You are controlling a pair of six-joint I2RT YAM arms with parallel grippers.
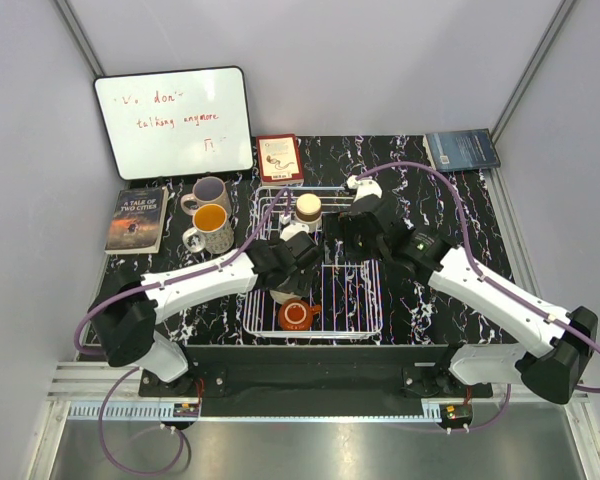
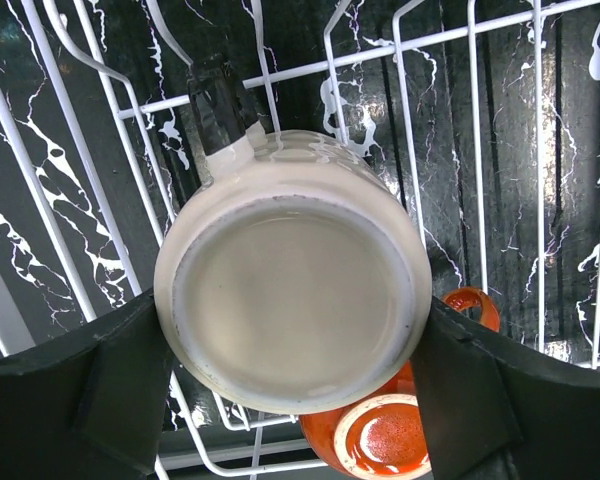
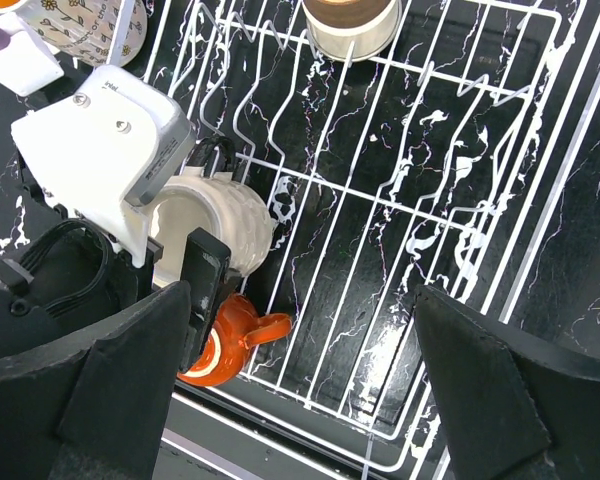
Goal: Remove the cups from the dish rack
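From above, we see the dish rack (image 1: 365,300) in the middle of the black marbled table (image 1: 460,200). The left gripper (image 1: 285,265) is down in the rack's near-left part, just beyond the orange-red mug (image 1: 297,316), which sits in the near-left corner. The brown-rimmed mug (image 1: 308,207) is at the rack's far edge. The right gripper (image 1: 358,235) hangs over the far-right part. The pink mug (image 1: 208,192) and the speckled mug (image 1: 210,232) stand on the table left of the rack.

At the left wrist, we look onto the base of the cream mug (image 2: 295,290), which sits between widely spread fingers (image 2: 100,390). The pads are at its sides, but we cannot tell whether they press it. The orange-red mug is just beside it on the near side.

At the right wrist, the jaws stand wide apart with rack wires and the orange-red mug in view between them. The cream mug lies to their left.
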